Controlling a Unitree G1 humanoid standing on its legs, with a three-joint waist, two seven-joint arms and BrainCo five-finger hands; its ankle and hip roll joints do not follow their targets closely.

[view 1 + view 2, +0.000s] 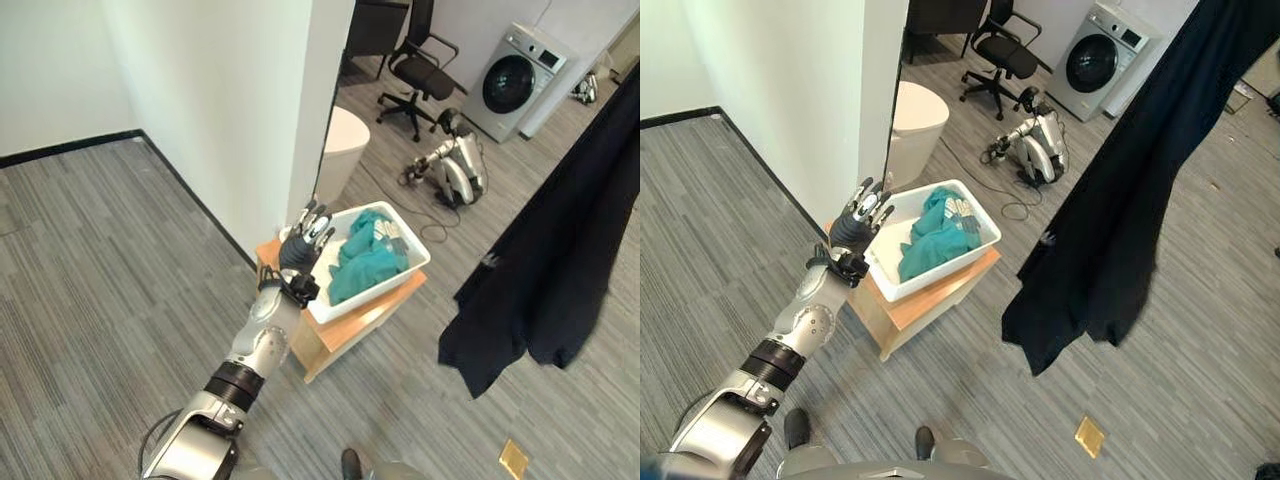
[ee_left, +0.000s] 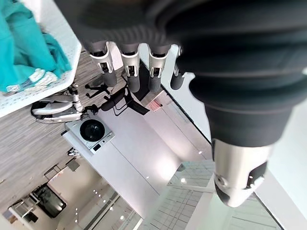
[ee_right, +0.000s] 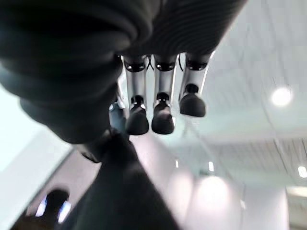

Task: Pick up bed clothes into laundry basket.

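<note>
One left hand (image 1: 303,246), fingers straight.

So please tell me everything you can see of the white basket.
The basket is a white rectangular tub, plastic by its look, with rounded corners and small perforations in its walls. It sits upright, turned at an angle, on a low wooden stand beside the white wall. Inside lies crumpled teal cloth with a pale patterned patch. The left hand, fingers straight, is at its near-left rim; whether it touches is unclear.

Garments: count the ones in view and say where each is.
2. A teal garment lies in the white basket; a dark garment hangs raised on the right. More may lie hidden underneath.
</note>
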